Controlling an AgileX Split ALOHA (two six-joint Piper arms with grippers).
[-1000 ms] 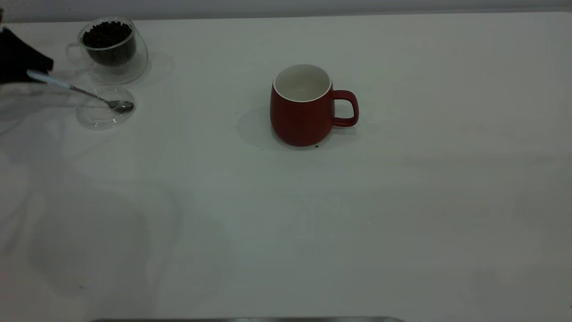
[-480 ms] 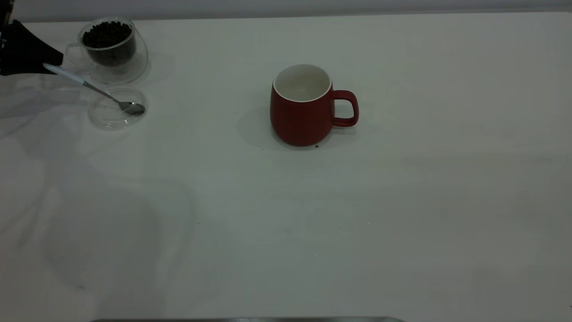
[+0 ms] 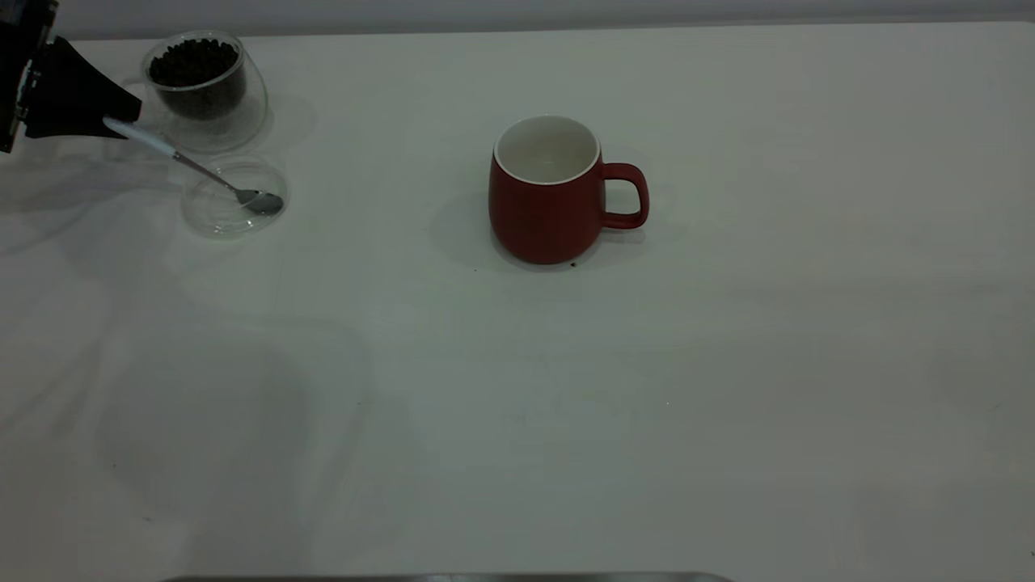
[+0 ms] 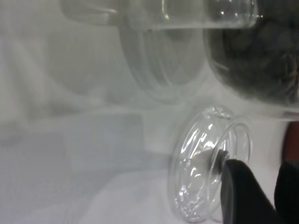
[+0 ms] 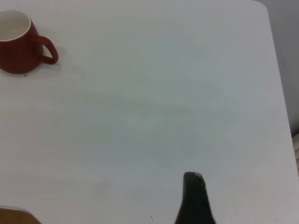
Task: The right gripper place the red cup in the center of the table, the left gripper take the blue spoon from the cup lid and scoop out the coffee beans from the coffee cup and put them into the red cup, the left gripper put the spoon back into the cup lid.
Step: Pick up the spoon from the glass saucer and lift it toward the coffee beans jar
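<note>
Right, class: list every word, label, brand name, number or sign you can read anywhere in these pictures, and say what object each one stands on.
None: no readable text in any view.
The red cup is plain, with no logo or lettering.
The coffee cup and cup lid are clear and unmarked.
The blue spoon, held in the left claw, shows no engraving.
The table bears only tiny dark specks, not characters.

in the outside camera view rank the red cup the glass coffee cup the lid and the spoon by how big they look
1. Red cup, clearly the largest.
2. Coffee cup.
3. Lid, about as wide as the coffee cup but shallow and flat.
4. Spoon, long but very thin, its handle held by the left gripper.
</note>
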